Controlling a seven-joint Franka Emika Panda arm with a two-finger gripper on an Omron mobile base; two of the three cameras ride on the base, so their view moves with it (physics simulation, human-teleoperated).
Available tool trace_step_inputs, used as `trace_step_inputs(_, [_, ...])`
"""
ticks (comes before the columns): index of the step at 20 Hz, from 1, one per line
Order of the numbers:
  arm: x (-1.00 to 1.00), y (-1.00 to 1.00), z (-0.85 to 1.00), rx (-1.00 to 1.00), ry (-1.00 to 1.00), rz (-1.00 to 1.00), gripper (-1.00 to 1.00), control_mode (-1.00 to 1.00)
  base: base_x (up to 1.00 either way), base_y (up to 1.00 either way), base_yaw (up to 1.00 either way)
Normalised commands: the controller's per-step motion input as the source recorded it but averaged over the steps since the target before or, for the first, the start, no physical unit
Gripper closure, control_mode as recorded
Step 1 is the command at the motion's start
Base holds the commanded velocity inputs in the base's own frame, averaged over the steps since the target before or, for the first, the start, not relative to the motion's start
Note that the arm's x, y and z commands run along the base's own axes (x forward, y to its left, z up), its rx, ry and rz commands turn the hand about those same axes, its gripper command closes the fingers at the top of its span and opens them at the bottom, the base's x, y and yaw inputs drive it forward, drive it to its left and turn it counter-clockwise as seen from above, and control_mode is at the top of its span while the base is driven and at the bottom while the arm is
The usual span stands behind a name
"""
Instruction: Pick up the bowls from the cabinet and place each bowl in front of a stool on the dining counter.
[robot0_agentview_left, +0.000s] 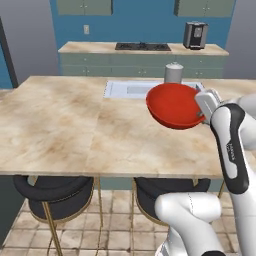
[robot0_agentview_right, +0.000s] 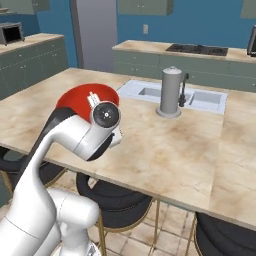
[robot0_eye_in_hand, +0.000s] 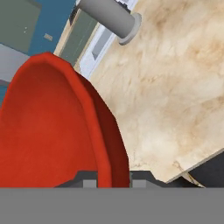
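Glossy plain red bowl (robot0_agentview_left: 172, 105); dining counter (robot0_agentview_left: 75, 130) top being shown in beige-tan veined marble; stool (robot0_agentview_left: 52, 192) seats black w/ brass-gold legs.

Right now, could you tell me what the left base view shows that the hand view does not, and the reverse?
Left base view alone: the whole island counter, two stools under its near edge, the far worktop with a hob and a dark appliance.

Hand view alone: the gripper shut on the red bowl's rim, one finger on each side of the wall.

Both: the red bowl held tilted above the counter, the grey canister, the sink.
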Motion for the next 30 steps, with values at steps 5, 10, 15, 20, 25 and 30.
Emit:
trace_step_inputs(5, [0.0,0.0,0.0,0.0,0.0,0.0,1.0,1.0,0.35,0.0,0.05])
trace_step_inputs(10, [0.0,0.0,0.0,0.0,0.0,0.0,1.0,1.0,0.12,0.0,-0.03])
trace_step_inputs(15, [0.32,-0.24,-0.34,0.0,0.0,-0.06,1.0,-1.0,0.0,0.0,0.0])
trace_step_inputs(20, [0.22,-0.47,-0.24,0.0,0.0,-0.02,1.0,-1.0,0.0,0.0,0.0])
trace_step_inputs(25, [0.11,-0.5,-0.17,0.0,0.03,0.0,1.0,-1.0,0.0,0.0,0.0])
trace_step_inputs(30, [0.12,-0.31,-0.03,0.0,0.19,0.0,1.0,-1.0,0.0,0.0,0.0])
